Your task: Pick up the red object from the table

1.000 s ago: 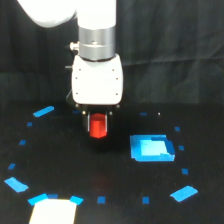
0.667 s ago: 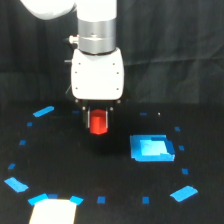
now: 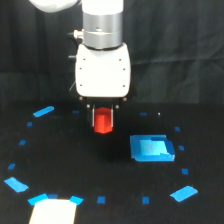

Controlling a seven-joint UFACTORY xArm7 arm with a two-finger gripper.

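The red object (image 3: 103, 120) is a small bright red-orange block held between the fingers of my gripper (image 3: 103, 119) in the middle of the exterior view. The gripper hangs below the white arm head (image 3: 103, 71) and is shut on the block. The block sits clear above the black table (image 3: 90, 170), with dark surface showing under it. Its top shows between the fingers.
A flat blue square tray (image 3: 151, 148) lies on the exterior view's right of the gripper. Blue pieces lie at the far left (image 3: 43, 111), near left (image 3: 16, 185) and near right (image 3: 183, 193). A white block (image 3: 52, 211) sits at the front left. Small blue tape marks ring the table.
The arm has risen with the red object in the gripper, lifting it farther above the table. The tray and blue pieces have not moved.
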